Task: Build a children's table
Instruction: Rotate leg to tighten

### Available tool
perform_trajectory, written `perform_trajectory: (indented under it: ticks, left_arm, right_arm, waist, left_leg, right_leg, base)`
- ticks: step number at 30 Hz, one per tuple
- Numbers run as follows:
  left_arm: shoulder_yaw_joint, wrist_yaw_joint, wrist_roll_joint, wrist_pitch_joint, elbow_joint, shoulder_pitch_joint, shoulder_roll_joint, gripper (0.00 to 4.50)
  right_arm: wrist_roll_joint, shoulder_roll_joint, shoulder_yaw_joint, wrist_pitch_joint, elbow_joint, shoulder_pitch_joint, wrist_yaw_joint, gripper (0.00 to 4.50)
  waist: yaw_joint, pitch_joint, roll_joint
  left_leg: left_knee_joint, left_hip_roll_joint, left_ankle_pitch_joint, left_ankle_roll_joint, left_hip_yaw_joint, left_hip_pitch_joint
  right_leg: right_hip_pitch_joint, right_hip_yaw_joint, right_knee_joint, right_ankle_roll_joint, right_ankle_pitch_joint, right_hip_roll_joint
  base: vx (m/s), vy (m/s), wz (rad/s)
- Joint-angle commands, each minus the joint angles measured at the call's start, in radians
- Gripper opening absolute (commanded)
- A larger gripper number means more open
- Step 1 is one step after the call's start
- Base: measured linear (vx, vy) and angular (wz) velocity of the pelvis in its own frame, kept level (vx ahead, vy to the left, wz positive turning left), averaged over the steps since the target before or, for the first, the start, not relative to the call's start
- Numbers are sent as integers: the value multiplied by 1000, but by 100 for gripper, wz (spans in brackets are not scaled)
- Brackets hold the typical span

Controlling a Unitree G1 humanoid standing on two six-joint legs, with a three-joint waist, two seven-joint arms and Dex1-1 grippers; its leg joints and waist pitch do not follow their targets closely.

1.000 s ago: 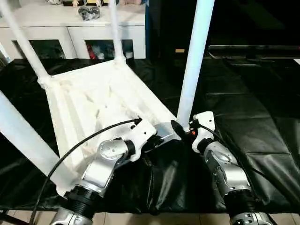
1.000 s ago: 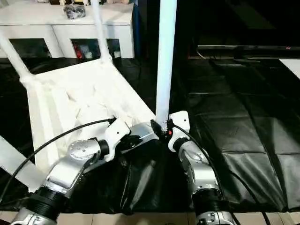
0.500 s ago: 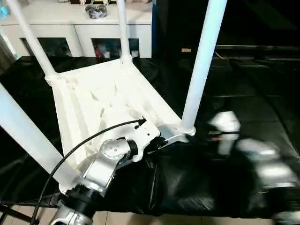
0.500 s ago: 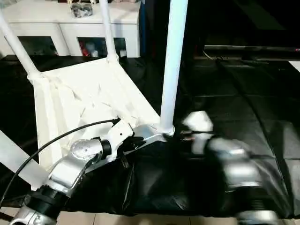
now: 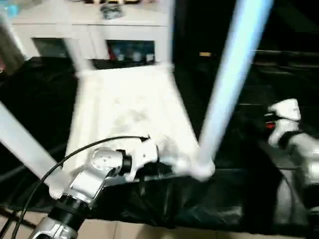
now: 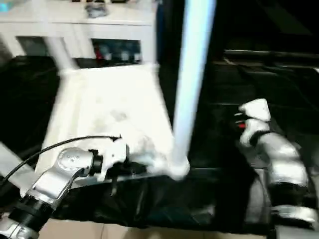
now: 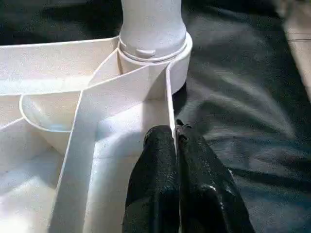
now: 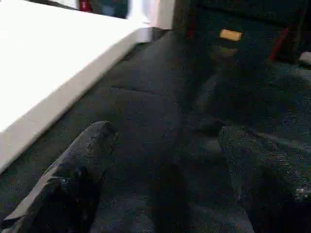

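— Where's our table [image 5: 124,109]?
— Upside down on the black cloth [image 5: 239,199]; our left gripper [image 7: 175,138] pinches its rim beside the near leg [image 5: 227,94].
— The right gripper [image 8: 165,145]?
— Spread wide, apart over cloth.

White tabletop [image 7: 43,63] with ribbed underside, white legs [image 5: 234,79] tinged pale blue, black cloth [image 7: 252,97] under it, black gripper fingers [image 7: 155,184], silver forearms [image 5: 84,179] with white wrist housings, black cable [image 5: 65,159], white cabinet [image 5: 124,25] behind, red spot on right wrist [image 5: 269,125]

Demo rm/lab: black-draped work table [image 5: 259,209], white cabinet [image 5: 89,35] w/ toys.
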Motion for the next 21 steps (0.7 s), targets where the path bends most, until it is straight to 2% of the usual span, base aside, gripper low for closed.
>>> perform_trajectory:
  ticks: [1,2,4,6,11,12,13,14,16,18,19,20,21]
  left_arm:
    - [-25,-73,-25,-39,21,-40,1,0]
    - [-24,-91,-34,-48,30,-44,4,0]
    - [-20,-109,-40,-67,47,-50,11,0]
    - [-19,-138,-48,-75,54,-49,24,0]
    - [-1,-199,-74,-98,58,-27,75,0]
    - [8,-209,-82,-107,56,-20,88,0]
    - [15,-216,-88,-111,55,-16,96,0]
    - [20,-216,-93,-101,49,-12,100,0]
    - [73,-154,-114,-101,1,22,109,0]
    - [93,-146,-139,-72,-25,36,112,0]
    - [112,-126,-152,-61,-42,48,112,27]
    - [148,-75,-172,-30,-78,69,106,44]
    - [171,-42,-183,-15,-100,84,103,55]
  right_arm:
    - [-24,31,32,-12,-24,6,-25,378]
    - [-25,47,38,-18,-23,4,-40,378]
    - [-22,79,44,-18,-27,0,-68,378]
    - [-21,109,55,-20,-38,3,-89,378]
    - [-21,179,85,-13,-65,21,-108,378]
    - [-25,193,89,-18,-64,24,-116,378]
    - [-27,202,91,-21,-63,26,-122,378]
    - [-26,206,91,-20,-62,26,-124,378]
    - [-18,232,87,-12,-70,30,-151,378]
    - [-7,242,80,0,-80,32,-163,378]
    - [-2,247,77,7,-91,36,-173,382]
    - [6,252,72,29,-114,42,-186,384]
    - [9,255,69,43,-129,49,-194,401]
  waist:
    - [-9,-67,-2]
    - [-10,-68,1]
    - [-10,-67,-1]
    - [-12,-65,5]
    - [-22,-63,5]
    - [-24,-62,-1]
    - [-25,-62,3]
    - [-27,-62,4]
    - [-30,-62,1]
    - [-32,-61,1]
    - [-31,-61,3]
    - [-31,-60,-5]
    - [-33,-58,-6]
  left_leg:
    - [-57,-18,-156,98,28,1]
    - [-57,-17,-160,95,29,2]
    - [-58,-17,-178,82,28,2]
    - [-61,-18,-193,70,28,1]
    - [-64,-17,-227,49,27,2]
    - [-66,-17,-234,46,27,2]
    - [-67,-18,-237,41,26,1]
    - [-68,-18,-238,39,26,1]
    - [-69,-16,-234,37,24,0]
    - [-70,-15,-238,37,25,2]
    - [-70,-15,-239,37,24,3]
    - [-71,-15,-238,38,25,1]
    - [-72,-15,-234,36,23,-4]
  right_leg:
    - [66,6,-42,-251,-144,-1]
    - [66,6,-42,-253,-143,-2]
    - [69,7,-43,-253,-156,-3]
    - [69,7,-46,-243,-185,-5]
    - [68,8,-47,-231,-221,-4]
    - [67,8,-49,-229,-234,-5]
    - [67,9,-48,-224,-248,-6]
    - [67,9,-49,-222,-251,-6]
    - [68,10,-46,-223,-238,-7]
    - [66,11,-47,-221,-243,-7]
    - [65,11,-48,-221,-246,-7]
    - [66,12,-47,-219,-248,-7]
    - [69,12,-45,-211,-255,-8]
  base:
    - [0,0,0]
    - [0,0,0]
    - [0,0,0]
    - [0,0,0]
    - [0,0,0]
    - [0,0,0]
    - [0,0,0]
    - [0,0,0]
    - [0,0,0]
    - [0,0,0]
    - [0,0,0]
    - [0,0,0]
    - [0,0,0]
